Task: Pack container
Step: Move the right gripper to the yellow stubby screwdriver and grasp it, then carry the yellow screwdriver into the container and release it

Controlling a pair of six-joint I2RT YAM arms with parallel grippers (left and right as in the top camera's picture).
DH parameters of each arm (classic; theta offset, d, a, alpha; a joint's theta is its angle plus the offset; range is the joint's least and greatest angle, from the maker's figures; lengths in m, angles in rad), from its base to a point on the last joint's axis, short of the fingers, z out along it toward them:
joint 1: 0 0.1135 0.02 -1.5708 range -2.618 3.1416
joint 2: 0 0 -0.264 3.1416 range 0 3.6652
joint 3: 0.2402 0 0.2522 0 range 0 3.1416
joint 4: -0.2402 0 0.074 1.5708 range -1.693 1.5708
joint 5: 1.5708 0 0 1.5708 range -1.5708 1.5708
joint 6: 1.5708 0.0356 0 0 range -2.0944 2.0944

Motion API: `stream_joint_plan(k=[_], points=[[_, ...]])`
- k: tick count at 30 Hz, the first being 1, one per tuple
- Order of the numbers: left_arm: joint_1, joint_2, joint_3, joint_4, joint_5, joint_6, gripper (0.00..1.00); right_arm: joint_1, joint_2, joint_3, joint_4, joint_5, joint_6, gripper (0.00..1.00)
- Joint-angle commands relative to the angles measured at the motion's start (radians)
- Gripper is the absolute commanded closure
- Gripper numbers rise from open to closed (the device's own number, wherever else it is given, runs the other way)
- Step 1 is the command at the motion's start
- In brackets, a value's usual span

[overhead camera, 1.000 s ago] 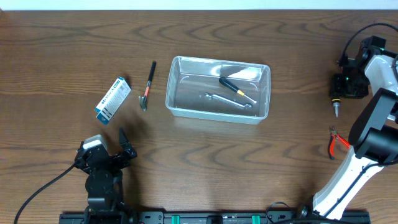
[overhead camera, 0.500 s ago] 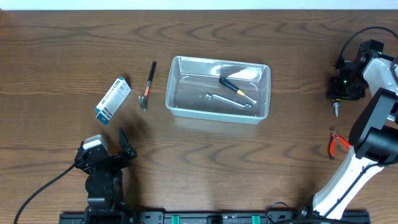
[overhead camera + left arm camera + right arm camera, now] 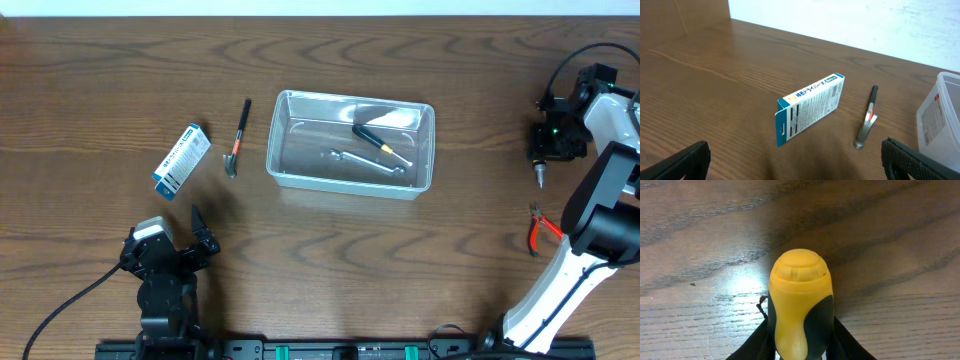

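Observation:
The container (image 3: 349,183) is a clear greyish tub in the middle of the table; its corner also shows in the left wrist view (image 3: 941,120). Inside it lie a black-and-yellow screwdriver (image 3: 376,138) and a metal wrench (image 3: 366,161). My right gripper (image 3: 548,150) is at the far right, well away from the tub. It is shut on a yellow-and-black screwdriver (image 3: 800,292), whose tip (image 3: 541,180) points to the front of the table. My left gripper (image 3: 178,238) is open and empty near the front left (image 3: 799,161).
A blue-and-white cardboard box (image 3: 181,160) and a small black-handled tool (image 3: 238,136) lie left of the tub; both show in the left wrist view, box (image 3: 809,109) and tool (image 3: 868,120). Red-handled pliers (image 3: 543,229) lie at the right, beside my right arm.
My right gripper has shifted slightly left with the screwdriver in it. The left arm has not moved.

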Motion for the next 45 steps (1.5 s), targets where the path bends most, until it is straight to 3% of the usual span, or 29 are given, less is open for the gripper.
stream_joint_plan(k=[1, 17, 31, 37, 45], points=[[0.003, -0.006, -0.023, -0.007, -0.005, 0.006, 0.02, 0.008, 0.012, -0.022, -0.012, -0.053, 0.017, 0.99], [0.003, -0.006, -0.023, -0.007, -0.004, 0.006, 0.02, 0.036, -0.032, 0.007, -0.008, -0.076, 0.016, 0.99], [0.003, -0.006, -0.023, -0.007, -0.004, 0.006, 0.02, 0.116, -0.217, 0.026, 0.004, -0.080, 0.008, 0.99], [0.003, -0.006, -0.023, -0.007, -0.004, 0.006, 0.02, 0.212, -0.313, 0.026, -0.003, -0.097, 0.008, 0.99], [0.003, -0.006, -0.023, -0.007, -0.004, 0.006, 0.02, 0.456, -0.438, 0.045, -0.001, -0.094, -0.064, 0.99]])
